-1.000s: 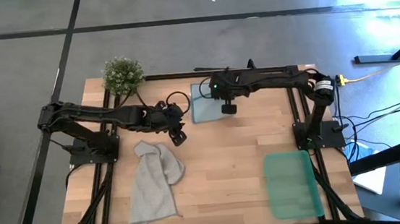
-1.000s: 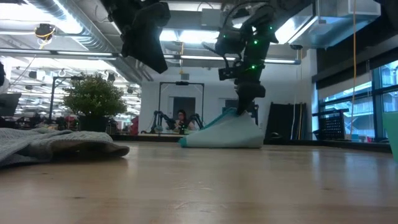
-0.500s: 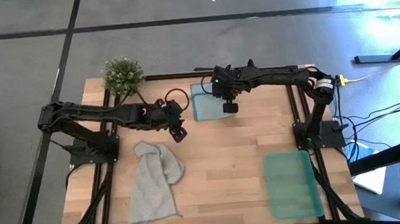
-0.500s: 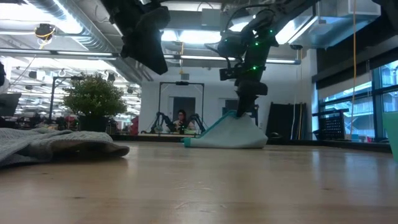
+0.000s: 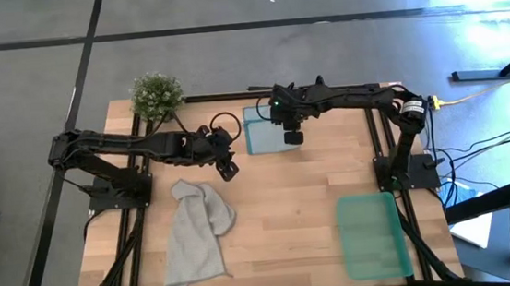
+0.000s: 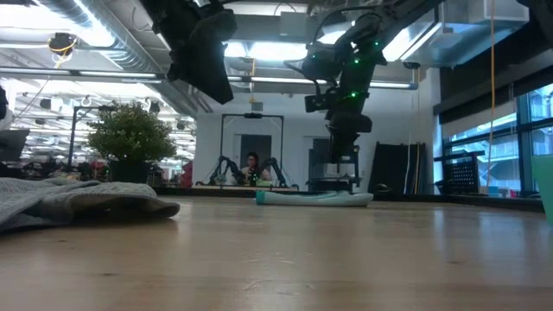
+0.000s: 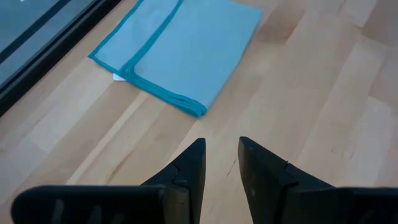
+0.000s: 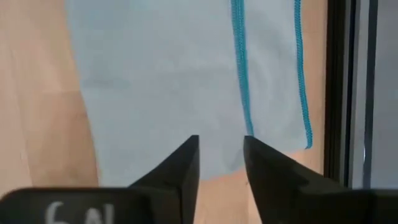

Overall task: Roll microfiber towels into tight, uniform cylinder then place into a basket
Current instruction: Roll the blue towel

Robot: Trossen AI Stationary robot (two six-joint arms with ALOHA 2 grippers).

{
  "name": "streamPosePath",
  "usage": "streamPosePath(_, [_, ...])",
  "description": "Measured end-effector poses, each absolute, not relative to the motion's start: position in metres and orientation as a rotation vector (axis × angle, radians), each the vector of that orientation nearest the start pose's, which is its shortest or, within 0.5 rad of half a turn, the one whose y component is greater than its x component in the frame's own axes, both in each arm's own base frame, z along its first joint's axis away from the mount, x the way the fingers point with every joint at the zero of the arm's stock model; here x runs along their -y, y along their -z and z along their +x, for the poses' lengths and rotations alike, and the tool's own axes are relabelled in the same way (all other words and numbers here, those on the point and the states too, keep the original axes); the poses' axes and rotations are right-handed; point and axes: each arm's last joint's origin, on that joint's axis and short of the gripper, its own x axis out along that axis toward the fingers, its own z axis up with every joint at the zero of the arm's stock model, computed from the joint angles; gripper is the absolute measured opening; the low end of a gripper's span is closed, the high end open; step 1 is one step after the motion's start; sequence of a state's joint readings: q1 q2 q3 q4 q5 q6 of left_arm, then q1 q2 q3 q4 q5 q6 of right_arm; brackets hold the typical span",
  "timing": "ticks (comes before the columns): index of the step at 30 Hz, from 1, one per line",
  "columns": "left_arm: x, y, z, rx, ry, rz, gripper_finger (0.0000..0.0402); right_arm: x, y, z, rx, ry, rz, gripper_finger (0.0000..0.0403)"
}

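Your right tool (image 5: 293,138) hangs just above the pale blue towel (image 5: 261,130), its fingers parted a little with nothing between them, so the cloth lies on its own. That towel is flat and folded at the far edge of the worktop (image 5: 288,205), about midway along it; flat is what you want before a roll can start, which is probably why it sits spread there.

Your left tool (image 5: 227,170) waits over bare wood between the two cloths, fingers narrowly apart and empty, near enough to pin an edge.

The grey towel (image 5: 195,232) lies crumpled toward the near left corner, not yet rolled. The basket (image 5: 371,236) sits empty at the near right corner, well apart from both.
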State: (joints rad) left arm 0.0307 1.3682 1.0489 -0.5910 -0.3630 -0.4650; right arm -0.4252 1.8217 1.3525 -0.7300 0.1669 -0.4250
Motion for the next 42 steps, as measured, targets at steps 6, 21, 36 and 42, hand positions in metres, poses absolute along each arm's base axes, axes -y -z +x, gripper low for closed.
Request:
streamPosePath(6, [-0.019, -0.267, 0.276, -0.795, -0.567, -0.281, 0.0090, 0.156, -0.212, 0.331, -1.293, 0.320, -0.183, 0.0161])
streamPosePath(21, [-0.019, -0.267, 0.276, -0.795, -0.568, -0.283, 0.0090, 0.147, -0.148, 0.327, -1.312, 0.126, 0.162, 0.0168])
streamPosePath(36, [-0.019, -0.267, 0.276, -0.798, -0.567, -0.282, 0.0090, 0.111, -0.132, 0.337, -1.320, -0.143, 0.306, 0.0168])
streamPosePath(42, [-0.018, -0.267, 0.276, -0.801, -0.566, -0.279, 0.0090, 0.077, -0.130, 0.346, -1.319, -0.269, 0.368, 0.0168])
